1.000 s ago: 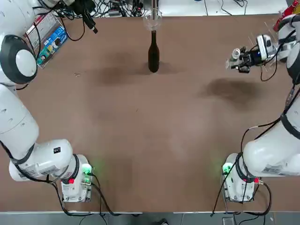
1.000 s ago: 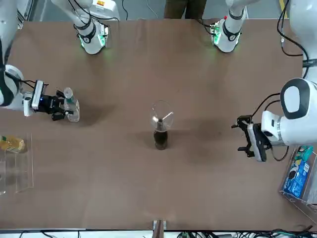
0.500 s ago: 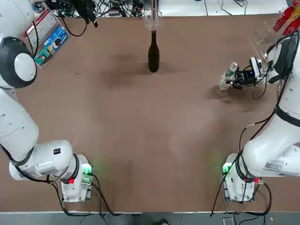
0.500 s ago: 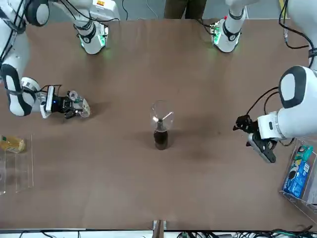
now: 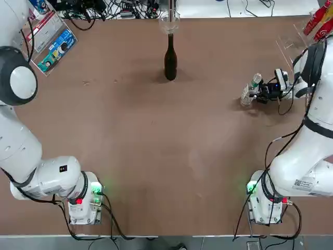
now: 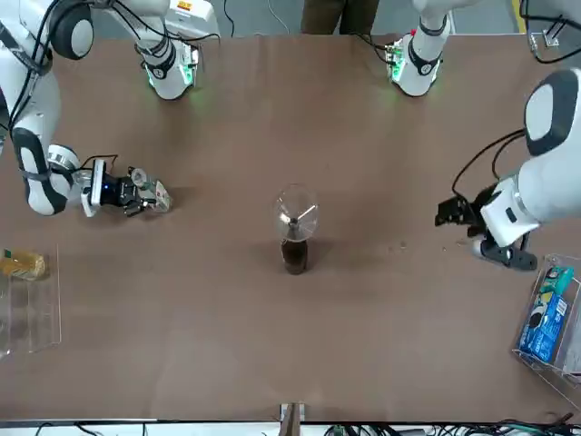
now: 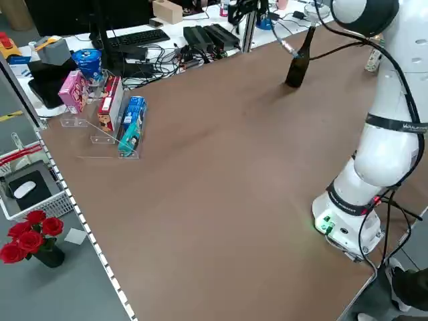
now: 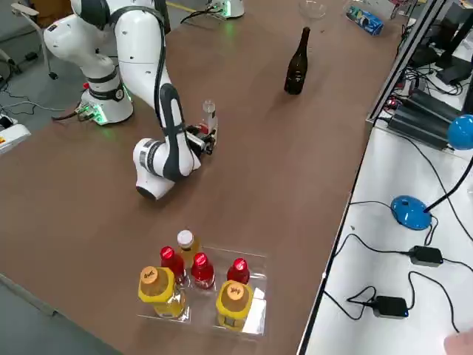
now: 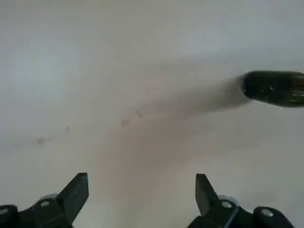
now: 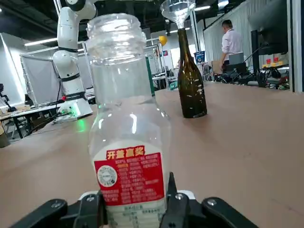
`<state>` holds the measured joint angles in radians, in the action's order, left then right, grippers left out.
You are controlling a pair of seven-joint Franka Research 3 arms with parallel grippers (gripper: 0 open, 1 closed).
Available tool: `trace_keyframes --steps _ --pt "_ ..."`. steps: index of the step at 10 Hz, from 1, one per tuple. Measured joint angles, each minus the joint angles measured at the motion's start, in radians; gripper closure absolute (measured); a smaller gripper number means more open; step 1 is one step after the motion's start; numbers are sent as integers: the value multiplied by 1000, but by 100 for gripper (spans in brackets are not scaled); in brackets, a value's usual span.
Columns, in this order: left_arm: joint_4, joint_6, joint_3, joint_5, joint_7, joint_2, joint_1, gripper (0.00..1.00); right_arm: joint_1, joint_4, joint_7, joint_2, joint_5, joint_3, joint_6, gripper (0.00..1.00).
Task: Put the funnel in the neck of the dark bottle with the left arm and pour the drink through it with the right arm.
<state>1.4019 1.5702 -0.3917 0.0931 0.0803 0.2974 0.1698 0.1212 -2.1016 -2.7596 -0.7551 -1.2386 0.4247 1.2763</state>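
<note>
From above, you see the dark bottle upright at the table's far middle, the funnel seated in its neck. The right gripper pinches the drink, low at the right edge. Its wrist view shows you that bottle uncapped, looking empty. In the left wrist view, the left gripper hangs spread over bare table.
</note>
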Motion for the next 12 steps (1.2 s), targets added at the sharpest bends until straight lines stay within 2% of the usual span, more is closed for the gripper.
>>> trace_keyframes --steps 2,5,6,7,10,11,12 --pt "-39 -69 -2 -4 40 -58 6 0 0 0 -3 -29 -19 -4 -14 56" --pt "-43 -86 16 -9 46 -158 41 0 -1 1 -3 -35 -27 -5 -25 49" --pt "-43 -89 22 -15 45 -180 55 2 -1 1 -3 -35 -27 -5 -28 41" --pt "-40 -90 32 -28 44 -196 59 3 -1 1 -3 -35 -28 -5 -31 28" --pt "-24 -76 51 -40 43 -207 52 4 -1 1 -3 -35 -31 -5 -32 17" --pt "-17 -75 105 -40 43 -207 -1 2 -1 1 -3 -35 -31 -4 -32 4" --pt "-12 -75 192 -40 41 -208 -86 2 -1 0 -3 -35 -31 3 -32 0"
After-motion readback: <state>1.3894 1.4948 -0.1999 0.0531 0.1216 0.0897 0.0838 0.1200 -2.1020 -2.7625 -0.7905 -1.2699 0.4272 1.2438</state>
